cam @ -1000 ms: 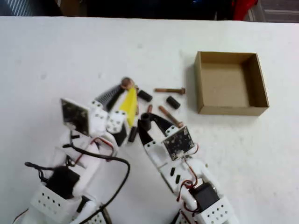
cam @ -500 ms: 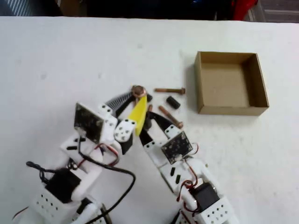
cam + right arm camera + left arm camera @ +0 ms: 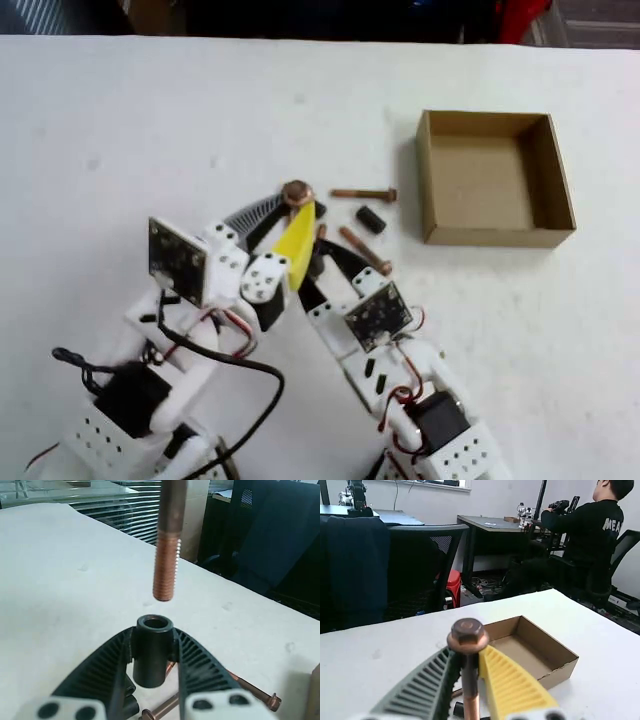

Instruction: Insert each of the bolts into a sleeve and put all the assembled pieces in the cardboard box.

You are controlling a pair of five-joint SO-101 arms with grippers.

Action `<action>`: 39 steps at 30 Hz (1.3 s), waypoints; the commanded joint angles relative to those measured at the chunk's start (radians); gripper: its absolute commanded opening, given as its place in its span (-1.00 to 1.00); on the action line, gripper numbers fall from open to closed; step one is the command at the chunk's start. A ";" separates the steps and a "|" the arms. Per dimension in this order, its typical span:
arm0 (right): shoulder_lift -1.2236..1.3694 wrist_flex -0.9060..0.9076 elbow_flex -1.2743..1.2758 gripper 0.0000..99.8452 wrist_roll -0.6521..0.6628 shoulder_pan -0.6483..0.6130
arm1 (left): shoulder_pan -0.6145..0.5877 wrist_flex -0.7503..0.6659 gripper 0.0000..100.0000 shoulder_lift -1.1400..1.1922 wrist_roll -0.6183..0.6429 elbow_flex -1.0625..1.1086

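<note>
A: What have the left fingers (image 3: 510, 680) got?

B: A copper-coloured bolt (image 3: 466, 632). It is pinched upright between the yellow finger and the grey ribbed one. Its hex head sits just above their tips and its shank runs down between them. They are closed right onto it.

A: And the right fingers (image 3: 200, 667)?

B: They are closed snugly round a black sleeve (image 3: 152, 650). It stands upright between the two black ribbed fingers, near their tips, with its open bore facing up.

A: Do bolt and sleeve touch?

B: No. From the right wrist, the bolt's threaded end hangs just above the bore, roughly in line with it, with a small gap between them.

A: How do the two pairs sit from above?

B: Tips close together over the white desk (image 3: 150, 120), with the bolt head at the top of the left pair.

A: Anything lying near them?

B: A second bolt (image 3: 362, 250) lies just beside the right fingers' tips. A loose sleeve (image 3: 371, 219) is a little beyond that. A third bolt (image 3: 363, 193) lies near the left fingers' tips, on the side towards the cardboard box (image 3: 497, 237).

A: And the box itself?

B: It sits open-topped on the desk, past those loose pieces and well apart from both pairs of fingers.
</note>
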 commanded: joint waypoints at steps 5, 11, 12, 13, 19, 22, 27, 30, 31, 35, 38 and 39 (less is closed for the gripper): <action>-0.019 -0.044 -0.017 -0.97 -0.035 -0.002 | 0.016 0.011 -0.95 -0.021 0.023 -0.058; -0.019 -0.045 -0.018 -0.97 -0.043 0.008 | 0.016 0.012 -0.95 -0.021 0.023 -0.057; -0.021 -0.048 -0.018 -0.97 -0.044 0.019 | 0.016 0.012 -0.95 -0.021 0.023 -0.057; -0.021 -0.061 -0.018 -0.97 -0.044 0.031 | 0.016 0.011 -0.95 -0.021 0.023 -0.048; -0.019 -0.067 -0.018 -0.97 -0.046 0.044 | 0.016 0.003 -0.95 -0.021 0.025 -0.020; -0.019 -0.067 -0.018 -0.97 -0.046 0.044 | 0.018 0.003 -0.95 -0.021 0.025 -0.015; -0.019 -0.067 -0.018 -0.97 -0.046 0.042 | 0.018 0.003 -0.95 -0.019 0.025 -0.015; -0.019 -0.067 -0.018 -0.97 -0.046 0.042 | 0.018 0.003 -0.95 -0.018 0.025 -0.015; -0.019 -0.067 -0.018 -0.97 -0.046 0.042 | 0.018 0.003 -0.95 -0.018 0.025 -0.015; -0.019 -0.065 -0.018 -0.97 -0.046 0.042 | 0.018 -0.002 -0.95 -0.016 0.023 -0.015; -0.019 -0.065 -0.018 -0.97 -0.046 0.042 | 0.018 -0.057 -0.95 -0.016 0.020 0.006; -0.019 -0.065 -0.018 -0.97 -0.046 0.042 | 0.018 -0.080 -0.95 -0.016 0.018 0.020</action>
